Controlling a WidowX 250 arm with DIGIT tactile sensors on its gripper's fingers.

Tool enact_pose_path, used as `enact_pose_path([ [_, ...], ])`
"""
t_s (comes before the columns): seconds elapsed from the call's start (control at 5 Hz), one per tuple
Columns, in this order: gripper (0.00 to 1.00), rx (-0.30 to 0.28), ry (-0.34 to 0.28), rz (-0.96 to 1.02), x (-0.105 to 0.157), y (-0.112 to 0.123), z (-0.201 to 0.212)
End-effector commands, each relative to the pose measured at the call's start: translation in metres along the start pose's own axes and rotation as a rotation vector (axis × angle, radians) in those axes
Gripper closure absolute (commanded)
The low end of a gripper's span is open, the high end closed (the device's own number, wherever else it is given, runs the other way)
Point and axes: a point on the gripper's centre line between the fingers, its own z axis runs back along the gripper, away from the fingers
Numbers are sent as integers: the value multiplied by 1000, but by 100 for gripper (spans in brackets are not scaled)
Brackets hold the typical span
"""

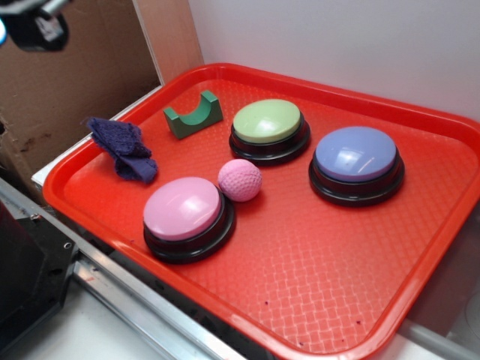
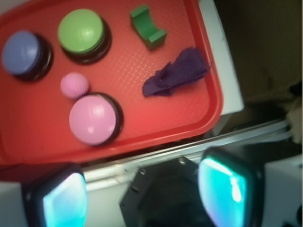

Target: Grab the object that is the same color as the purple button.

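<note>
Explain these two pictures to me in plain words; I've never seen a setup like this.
A robot arm works over a red tray. One picture comes from a camera off to the side; the other from a camera on the arm's wrist, looking down past its gripper, whose two glowing teal finger pads stand apart, holding nothing. On the tray: a purple button, a green button, a pink button, a pink dimpled ball, a green arch block and a dark purple cloth draped over the rim.

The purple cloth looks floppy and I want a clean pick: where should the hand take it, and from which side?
Probably from straight above, pinching the bunched, raised middle of the purple cloth. It lies crumpled and low on the red tray, partly over the rim, so no side edge offers purchase.
</note>
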Motion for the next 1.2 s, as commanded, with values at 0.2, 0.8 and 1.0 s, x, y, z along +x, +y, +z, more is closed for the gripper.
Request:
enact_pose_path([
  [0.2, 0, -24, -127, 529, 28, 31, -75],
  [0.8, 0, -51, -249, 712, 70, 51, -138],
  [1.0, 0, -24, -261, 725, 77, 56, -152],
])
